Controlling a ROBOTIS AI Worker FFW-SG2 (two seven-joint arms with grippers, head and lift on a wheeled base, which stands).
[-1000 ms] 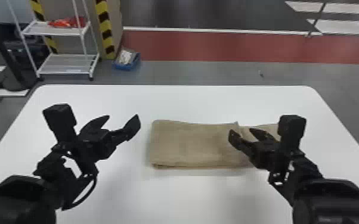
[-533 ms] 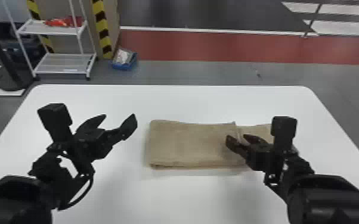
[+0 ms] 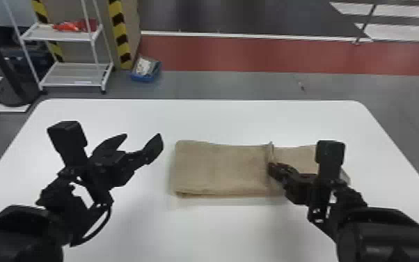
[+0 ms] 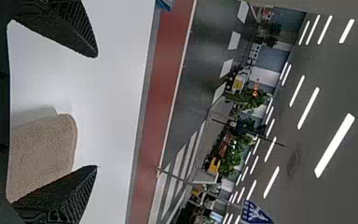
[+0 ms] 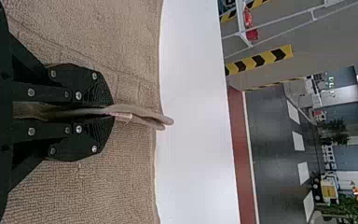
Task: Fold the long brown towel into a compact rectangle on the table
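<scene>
The brown towel (image 3: pixel 219 167) lies on the white tabletop (image 3: pixel 142 226), from about the middle over to the right side. It is long from left to right, and part of it is folded over. The right claw (image 3: pixel 273 168) is closed tight on a bit of the towel, and that pinched edge (image 5: pixel 142 113) sticks up between its two black fingers. More towel lies flat on both sides of the pinch. A small pale patch (image 5: pixel 121 115) shows on the pinched edge, just past the fingertips. The left claw (image 3: pixel 143 137) is up over the tabletop, to the left of the towel and not touching it, with its two fingers wide apart. Past the tabletop, a blue box (image 3: pixel 142 77) sits on the floor beside a white shelf (image 3: pixel 71 83).
</scene>
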